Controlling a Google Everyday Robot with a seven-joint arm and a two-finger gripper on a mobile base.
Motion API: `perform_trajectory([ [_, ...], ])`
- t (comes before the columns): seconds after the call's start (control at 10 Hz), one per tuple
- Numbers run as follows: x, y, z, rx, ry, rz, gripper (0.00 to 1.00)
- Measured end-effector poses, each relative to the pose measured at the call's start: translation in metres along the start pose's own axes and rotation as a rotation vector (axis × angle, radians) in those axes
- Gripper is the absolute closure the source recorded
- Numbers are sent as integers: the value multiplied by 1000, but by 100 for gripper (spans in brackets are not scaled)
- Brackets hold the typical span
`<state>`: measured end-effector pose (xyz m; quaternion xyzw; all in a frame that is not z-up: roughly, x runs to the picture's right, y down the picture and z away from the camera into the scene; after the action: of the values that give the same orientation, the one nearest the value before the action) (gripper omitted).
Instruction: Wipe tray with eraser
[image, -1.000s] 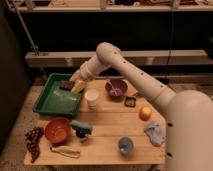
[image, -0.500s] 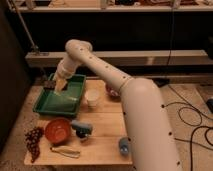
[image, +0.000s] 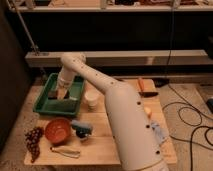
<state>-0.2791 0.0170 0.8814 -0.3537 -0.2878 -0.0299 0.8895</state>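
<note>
Jaws of gripper (image: 61, 93) over tray (image: 75, 96) closed, apparently on eraser (image: 54, 93), mostly hidden beneath them.

White arm (image: 122, 117) slants up-left from the lower right foreground to a sharply bent elbow (image: 73, 61), forearm (image: 65, 78) hanging near-vertical below it, claw (image: 61, 93) low at left, pointing down, pinched closed.

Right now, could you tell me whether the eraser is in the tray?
No: the eraser is held above the tray's green floor, by the hand reaching over it.
</note>
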Motion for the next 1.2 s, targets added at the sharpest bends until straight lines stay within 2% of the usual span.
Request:
perform_trajectory([
  [0.4,-2,23,12,-37,20,-8,100],
  [0.7,1,31,24,-61,14,-1,100],
  [1.0,17,24,22,-69,18,36,100],
  [1.2,29,3,16,-61,32,45,100],
])
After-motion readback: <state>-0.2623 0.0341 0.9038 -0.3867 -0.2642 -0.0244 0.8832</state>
